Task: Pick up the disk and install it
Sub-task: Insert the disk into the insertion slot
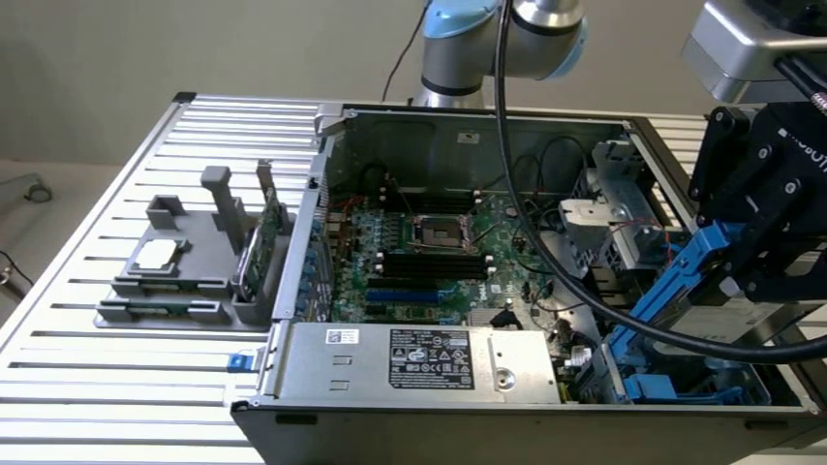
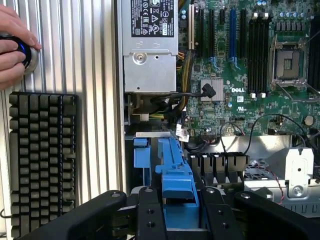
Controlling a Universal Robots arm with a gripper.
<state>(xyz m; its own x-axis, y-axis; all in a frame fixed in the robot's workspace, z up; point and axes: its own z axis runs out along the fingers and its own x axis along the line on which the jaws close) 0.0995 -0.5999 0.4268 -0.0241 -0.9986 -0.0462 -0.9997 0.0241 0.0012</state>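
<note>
We saw the disk (image 1: 679, 281), a silver-grey body framed by a blue carrier, held tilted in the air above the corner of the open computer case (image 1: 466, 121) at the exterior view's right, not yet seated. The black gripper (image 1: 762, 276) was pinching it by the carrier. In the wrist view the blue frame stood clamped between the two black fingers (image 2: 150, 215).

Just beneath the disk lay the drive bay (image 1: 672, 387), where more blue plastic showed. Beside the bay, toward the exterior view's left, the grey power supply (image 1: 413, 363) with its printed label ran along the near edge of the case. Beyond it we saw the green motherboard (image 1: 387, 242) and its processor socket (image 1: 437, 232). A thick black cable (image 1: 517, 194) hung from the arm across the case.

The case lay on a slatted metal table (image 1: 104, 387). Well apart from it, at the exterior view's left, a grey fixture (image 1: 181, 291) carried a small square silver chip (image 1: 155, 254) and an upright green circuit card (image 1: 269, 242).

In the wrist view a black keyboard (image 2: 42, 160) lay on the table beside the case. Near it a person's hand (image 2: 12, 45) rested on a round knob (image 2: 25, 52) that glowed blue.
</note>
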